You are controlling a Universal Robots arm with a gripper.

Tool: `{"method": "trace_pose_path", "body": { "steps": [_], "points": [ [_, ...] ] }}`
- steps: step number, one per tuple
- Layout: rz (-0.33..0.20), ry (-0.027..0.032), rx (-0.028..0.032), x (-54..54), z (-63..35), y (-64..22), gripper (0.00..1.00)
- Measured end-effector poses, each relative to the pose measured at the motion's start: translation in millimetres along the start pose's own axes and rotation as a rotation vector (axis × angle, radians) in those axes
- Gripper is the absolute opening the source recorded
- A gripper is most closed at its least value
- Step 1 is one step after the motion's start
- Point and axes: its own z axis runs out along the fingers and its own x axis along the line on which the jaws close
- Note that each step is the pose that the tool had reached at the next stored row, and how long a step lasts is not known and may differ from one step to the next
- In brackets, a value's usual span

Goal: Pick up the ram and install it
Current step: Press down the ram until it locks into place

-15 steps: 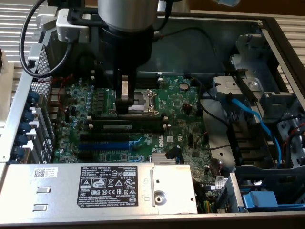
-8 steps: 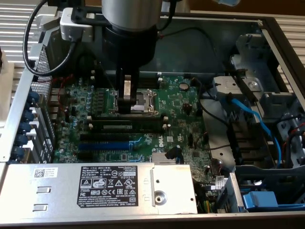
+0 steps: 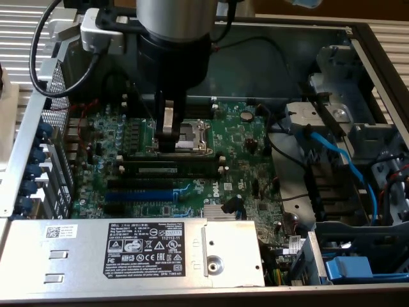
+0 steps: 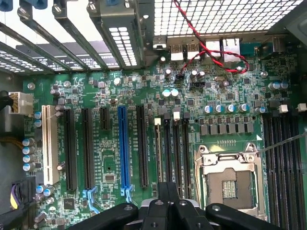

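Observation:
The ram [image 3: 171, 170] is a long green stick with a white label, standing in one of the black memory slots [image 3: 172, 160] just in front of the CPU socket [image 3: 188, 134]. In the wrist view I take the pale thin strip beside the black slots to be the ram [image 4: 157, 148] seen edge-on. My gripper [image 3: 167, 144] hangs over the socket's edge on the exterior view's left, a little above and behind the ram. It is shut, and its black fingers [image 4: 162, 199] are pressed together with nothing between them. The socket [image 4: 230, 184] shows open and bare.
A blue expansion slot [image 3: 140, 194] [image 4: 123, 148] and black slots lie in front of the ram. A silver labelled power supply [image 3: 128, 246] fills the front. Blue cables [image 3: 339, 160] and a drive cage stand on the exterior view's right. A red-black twisted wire [image 4: 211, 52] runs near the rear ports.

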Motion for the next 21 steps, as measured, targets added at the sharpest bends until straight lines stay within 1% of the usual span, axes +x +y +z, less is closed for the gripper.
{"method": "trace_pose_path", "body": {
  "steps": [3, 6, 12, 13, 15, 21],
  "points": [
    [0.039, -0.0019, -0.0008, 0.0, 0.1, 0.0, 0.1],
    [0.07, -0.0031, -0.0031, 0.0, 0.0, 0.0, 0.1],
    [0.135, -0.0054, -0.0093, 0.0, 0.0, 0.0, 0.1],
    [0.156, -0.0061, -0.0117, 0.0, 0.0, 0.0, 0.1],
    [0.177, -0.0064, -0.0135, 0.0, 0.0, 0.0, 0.1],
    [0.231, -0.0086, -0.0142, 0.0, 0.0, 0.0, 0.1]
  ]
}}
